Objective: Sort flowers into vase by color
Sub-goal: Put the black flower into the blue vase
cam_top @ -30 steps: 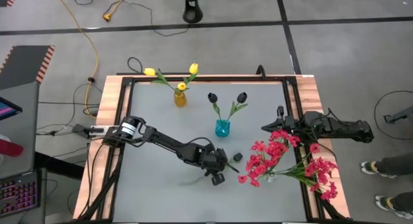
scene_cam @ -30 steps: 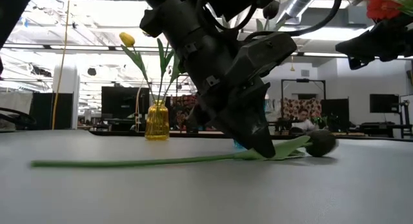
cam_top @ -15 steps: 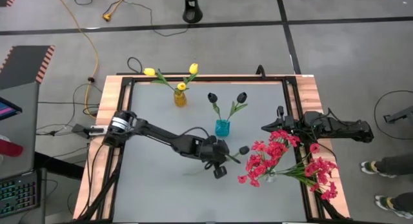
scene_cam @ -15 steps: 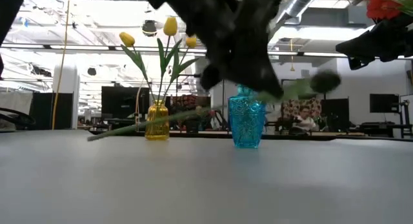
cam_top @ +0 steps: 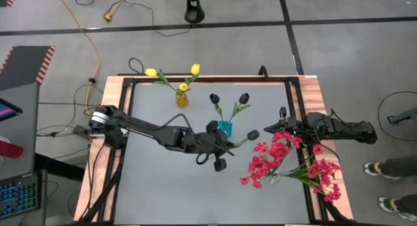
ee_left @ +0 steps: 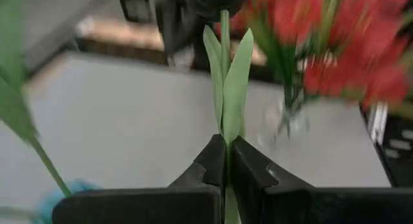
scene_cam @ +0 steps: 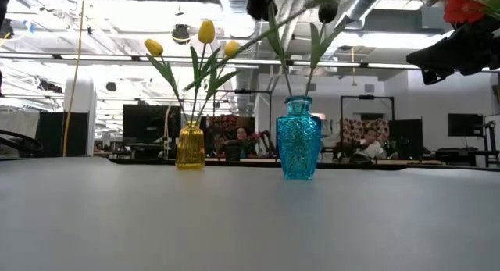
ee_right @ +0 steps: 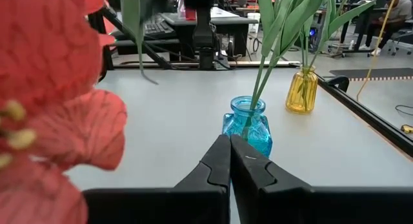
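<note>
At frame centre, left gripper [cam_top: 225, 146] pinches the third black tulip [cam_top: 251, 135]; yellow tulips [cam_top: 183, 87] and red sprays [cam_top: 280, 162] sit sorted.

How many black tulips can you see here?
3. Two stand in the blue vase: one black tulip and another. The third black tulip is held by its stem in the left end effector, beside the vase. None seem hidden.
</note>
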{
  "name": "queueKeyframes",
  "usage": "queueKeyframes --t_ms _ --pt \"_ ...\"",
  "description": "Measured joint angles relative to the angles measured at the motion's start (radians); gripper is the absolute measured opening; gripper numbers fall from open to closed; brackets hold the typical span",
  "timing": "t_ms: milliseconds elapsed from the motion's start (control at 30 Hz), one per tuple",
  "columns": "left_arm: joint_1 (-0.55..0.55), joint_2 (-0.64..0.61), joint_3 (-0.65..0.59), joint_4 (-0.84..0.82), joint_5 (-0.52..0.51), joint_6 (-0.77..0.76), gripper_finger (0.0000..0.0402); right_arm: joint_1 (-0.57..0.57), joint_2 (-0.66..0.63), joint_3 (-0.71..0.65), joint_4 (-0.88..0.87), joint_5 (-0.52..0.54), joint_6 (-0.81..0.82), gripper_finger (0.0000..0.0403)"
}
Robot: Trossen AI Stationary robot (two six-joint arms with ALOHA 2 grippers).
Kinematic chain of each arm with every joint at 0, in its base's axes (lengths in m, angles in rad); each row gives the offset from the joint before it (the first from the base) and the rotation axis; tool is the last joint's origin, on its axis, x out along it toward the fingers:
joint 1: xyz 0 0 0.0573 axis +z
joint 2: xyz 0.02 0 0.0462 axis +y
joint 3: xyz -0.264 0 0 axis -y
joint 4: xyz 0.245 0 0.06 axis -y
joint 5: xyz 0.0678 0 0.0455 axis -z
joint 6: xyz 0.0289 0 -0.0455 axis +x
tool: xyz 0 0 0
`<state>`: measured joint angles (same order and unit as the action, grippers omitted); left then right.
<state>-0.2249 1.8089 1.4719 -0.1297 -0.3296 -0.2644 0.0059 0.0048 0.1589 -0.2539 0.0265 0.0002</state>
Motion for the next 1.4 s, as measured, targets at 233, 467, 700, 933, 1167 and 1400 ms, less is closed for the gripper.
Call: queueKeyframes --t_ms 233,467,700,933,1167,1400 --pt "0.007 -0.065 -0.189 0.375 -0.010 0.116 0.0000 0.000 0.000 0.000 -0.002 0.000 -0.001 0.0033" --pt "0.073 -0.119 -0.446 0.973 0.120 0.179 0.0000 0.000 0.000 0.000 -0.003 0.000 -0.009 0.0032" --pt "0.134 -0.121 -0.515 1.280 0.211 0.232 0.0000 0.000 0.000 0.000 0.001 0.000 -0.009 0.0032" --pt "0.174 -0.121 -0.503 1.350 0.254 0.378 0.0000 0.000 0.000 0.000 0.001 0.000 -0.011 0.0033" --pt "0.223 -0.121 -0.503 1.361 0.273 0.388 0.0000 0.000 0.000 0.000 0.001 0.001 -0.012 0.0032" --pt "0.262 -0.121 -0.503 1.358 0.272 0.374 0.0000 0.000 0.000 0.000 0.001 0.025 -0.036 0.0033"
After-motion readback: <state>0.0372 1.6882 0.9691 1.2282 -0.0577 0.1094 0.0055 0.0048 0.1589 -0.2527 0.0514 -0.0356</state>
